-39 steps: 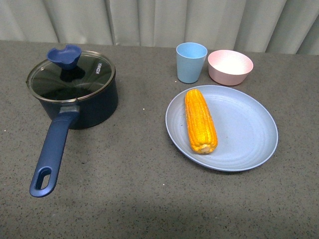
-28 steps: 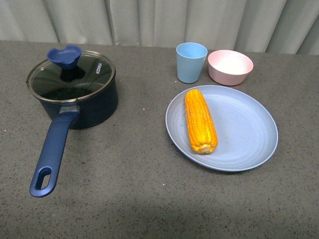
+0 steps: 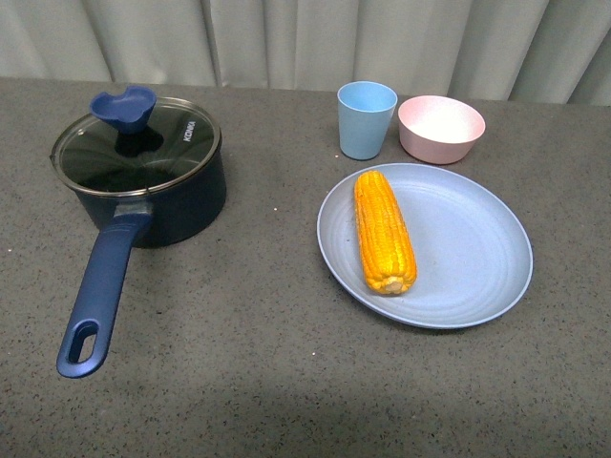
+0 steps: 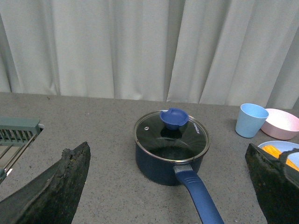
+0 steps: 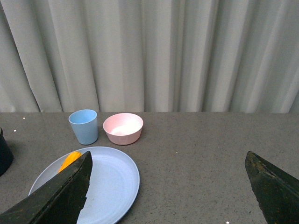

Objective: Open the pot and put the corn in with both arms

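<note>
Dark navy, the saucepan (image 3: 158, 205) sits on the left of the grey counter (image 3: 267, 372), its glass lid (image 3: 167, 153) with the blue knob (image 3: 124, 105) closed on it and the long blue handle (image 3: 100, 286) pointing toward the robot. Nothing differs from the frames of a moment ago: pan, lid, corn and dishes lie exactly where they did, and neither arm shows in the front view.

The corn cob (image 3: 384, 232) lies lengthwise on the left half of the pale blue plate (image 3: 473, 262), on the right of the counter. A light blue cup (image 3: 367, 119) and a pink bowl (image 3: 441, 127) stand just behind the plate.

In the left wrist view the left claw (image 4: 166, 148) is spread wide and empty; the covered saucepan sits ahead of it between its fingers, apart from both. The right claw (image 5: 168, 155) is likewise spread wide, holding nothing. The corn lies ahead of it, only its tip visible past the edge of one finger (image 5: 60, 191).
</note>
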`<act>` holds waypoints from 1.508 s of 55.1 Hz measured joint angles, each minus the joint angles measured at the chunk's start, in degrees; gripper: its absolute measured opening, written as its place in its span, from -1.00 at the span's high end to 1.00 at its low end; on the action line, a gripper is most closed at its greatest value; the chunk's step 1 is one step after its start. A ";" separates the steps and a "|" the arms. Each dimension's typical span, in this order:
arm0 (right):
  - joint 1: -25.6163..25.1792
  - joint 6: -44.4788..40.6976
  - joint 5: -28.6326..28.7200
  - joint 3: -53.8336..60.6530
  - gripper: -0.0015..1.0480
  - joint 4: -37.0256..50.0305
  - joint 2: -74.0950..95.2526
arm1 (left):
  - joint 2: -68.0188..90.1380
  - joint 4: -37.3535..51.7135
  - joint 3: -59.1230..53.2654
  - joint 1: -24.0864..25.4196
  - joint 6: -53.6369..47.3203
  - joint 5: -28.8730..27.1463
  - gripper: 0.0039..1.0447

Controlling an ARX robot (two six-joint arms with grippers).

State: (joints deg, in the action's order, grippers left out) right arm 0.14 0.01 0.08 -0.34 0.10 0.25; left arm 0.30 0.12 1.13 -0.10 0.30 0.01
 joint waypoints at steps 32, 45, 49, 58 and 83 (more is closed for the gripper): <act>0.00 0.00 0.00 0.00 -0.82 0.00 0.00 | 0.00 0.00 0.02 0.00 0.00 0.00 -0.88; 0.00 0.02 0.00 0.00 -0.82 0.00 0.00 | 0.00 0.00 0.02 0.00 0.00 0.00 -0.88; 0.00 0.00 0.00 0.00 -0.82 0.00 0.00 | 0.00 0.00 0.02 0.00 0.00 0.00 -0.88; 0.00 0.02 0.00 0.00 -0.82 0.00 0.00 | 0.00 0.00 0.00 0.00 0.00 0.00 -0.88; 0.00 0.00 0.00 0.00 -0.82 0.00 0.00 | 42.73 31.41 5.86 -6.03 7.56 -9.92 -0.88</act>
State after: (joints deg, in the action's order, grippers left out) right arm 0.14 0.01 0.08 -0.34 0.10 0.25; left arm 43.03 31.53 6.98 -6.13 7.86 -9.91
